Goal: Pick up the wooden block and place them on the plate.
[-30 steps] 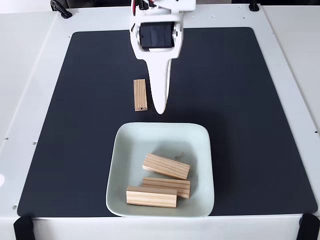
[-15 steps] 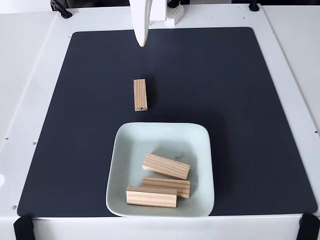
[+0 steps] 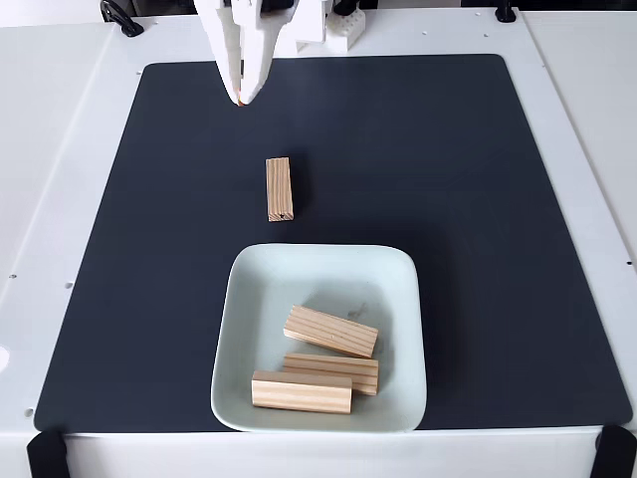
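One pale wooden block (image 3: 279, 188) lies upright along the black mat, just above the plate's far rim. The mint-white square plate (image 3: 323, 257) sits at the mat's front and holds three more wooden blocks (image 3: 330, 332), (image 3: 331, 371), (image 3: 302, 391), stacked loosely near its front left. My white gripper (image 3: 242, 99) hangs at the top of the fixed view, tips pointing down over the mat's far edge, well behind and slightly left of the lone block. Its fingers meet at the tips with nothing between them.
The black mat (image 3: 478, 199) covers most of a white table (image 3: 60, 149). The arm's base stands at the top centre. Black clamps sit at the table's corners.
The gripper drew back from beside the lone block to the mat's far edge, then shifted a little left. No block has moved.
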Available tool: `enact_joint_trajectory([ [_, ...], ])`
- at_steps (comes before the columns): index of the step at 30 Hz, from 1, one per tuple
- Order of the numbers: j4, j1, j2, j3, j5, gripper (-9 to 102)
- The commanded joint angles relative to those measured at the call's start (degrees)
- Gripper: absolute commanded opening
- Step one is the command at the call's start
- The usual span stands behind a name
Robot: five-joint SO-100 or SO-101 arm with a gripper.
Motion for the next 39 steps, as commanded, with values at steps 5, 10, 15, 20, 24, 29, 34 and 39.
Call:
enact_joint_trajectory([
  [5,1.1,0.4,-13.4,-12.1,-10.5,0],
  [10,1.1,-0.3,-22.9,-19.8,-10.6,6],
  [15,3.5,-0.4,-28.4,-25.0,-17.3,33],
  [20,10.3,-0.4,-31.4,-29.6,-22.6,45],
  [24,12.2,-1.6,-32.4,-31.5,-22.6,45],
  [29,13.8,-2.3,-32.4,-31.1,-22.6,45],
  [34,13.8,-3.0,-33.1,-30.8,-24.5,45],
  [39,12.9,-3.1,-33.1,-27.7,-25.4,45],
])
